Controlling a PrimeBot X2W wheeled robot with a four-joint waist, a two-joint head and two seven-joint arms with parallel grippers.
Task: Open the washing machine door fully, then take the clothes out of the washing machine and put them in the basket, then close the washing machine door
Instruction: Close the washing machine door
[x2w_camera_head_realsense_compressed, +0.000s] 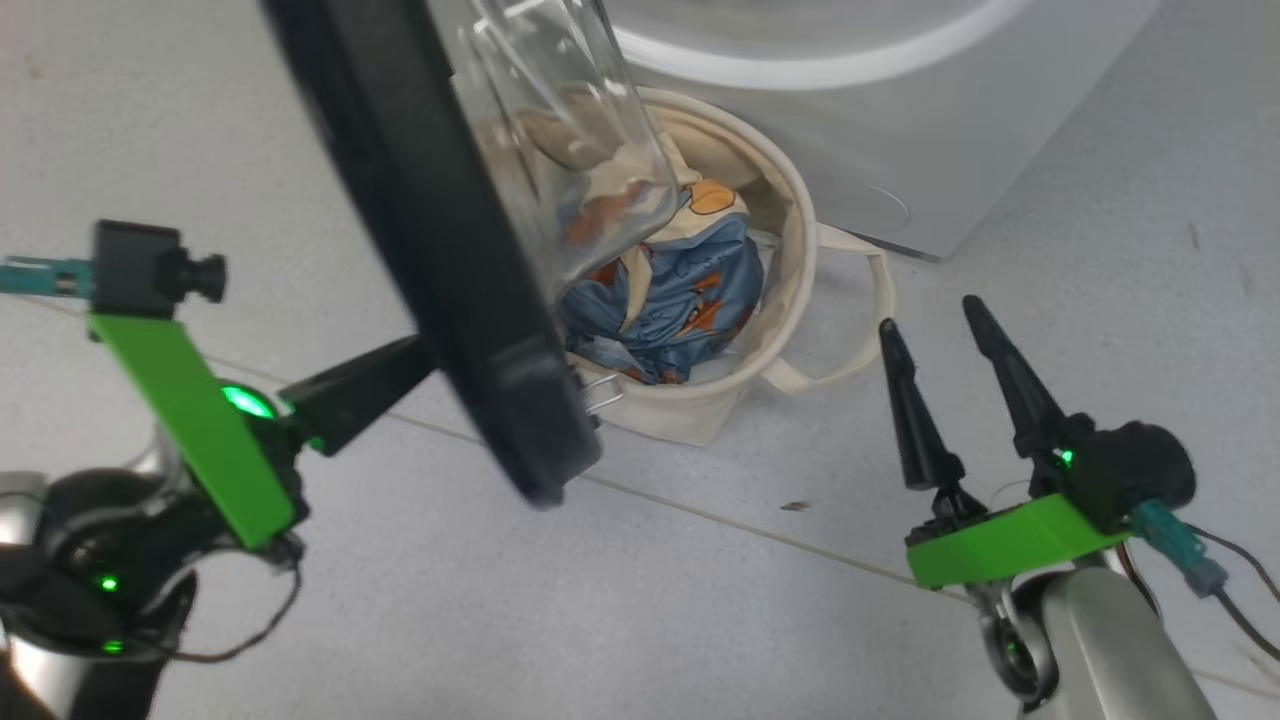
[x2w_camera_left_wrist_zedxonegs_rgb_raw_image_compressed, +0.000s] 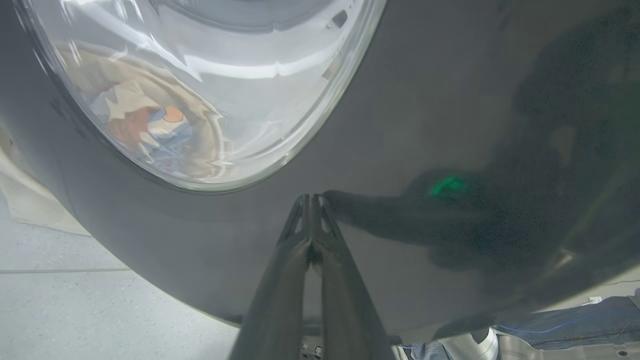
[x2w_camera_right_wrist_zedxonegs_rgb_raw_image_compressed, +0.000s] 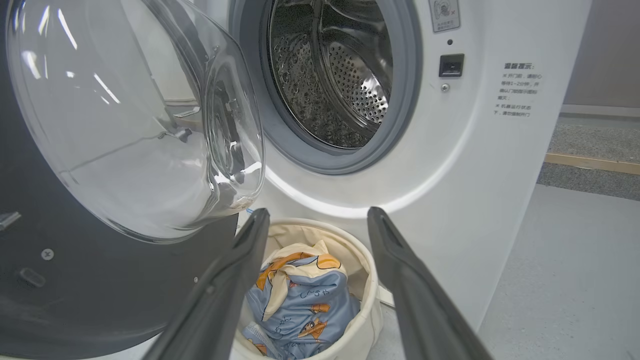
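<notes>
The washing machine door (x2w_camera_head_realsense_compressed: 440, 250) stands open, its black rim edge-on in the head view and its clear glass bulge (x2w_camera_right_wrist_zedxonegs_rgb_raw_image_compressed: 135, 120) at left in the right wrist view. My left gripper (x2w_camera_left_wrist_zedxonegs_rgb_raw_image_compressed: 312, 197) is shut, its tips touching the door's black outer face (x2w_camera_left_wrist_zedxonegs_rgb_raw_image_compressed: 450, 100); in the head view the left gripper (x2w_camera_head_realsense_compressed: 400, 365) reaches the rim from the left. The clothes (x2w_camera_head_realsense_compressed: 680, 300), blue with orange and cream, lie in the cream basket (x2w_camera_head_realsense_compressed: 790, 250) in front of the washing machine (x2w_camera_right_wrist_zedxonegs_rgb_raw_image_compressed: 450, 165). The steel drum (x2w_camera_right_wrist_zedxonegs_rgb_raw_image_compressed: 335, 70) looks bare. My right gripper (x2w_camera_head_realsense_compressed: 935, 335) is open to the right of the basket.
Grey tiled floor (x2w_camera_head_realsense_compressed: 700, 600) surrounds the basket. The basket's loop handle (x2w_camera_head_realsense_compressed: 860, 320) hangs toward my right gripper. A door latch hook (x2w_camera_head_realsense_compressed: 600, 392) juts from the rim near the basket. A blue-clad leg of a person (x2w_camera_left_wrist_zedxonegs_rgb_raw_image_compressed: 590, 320) shows low in the left wrist view.
</notes>
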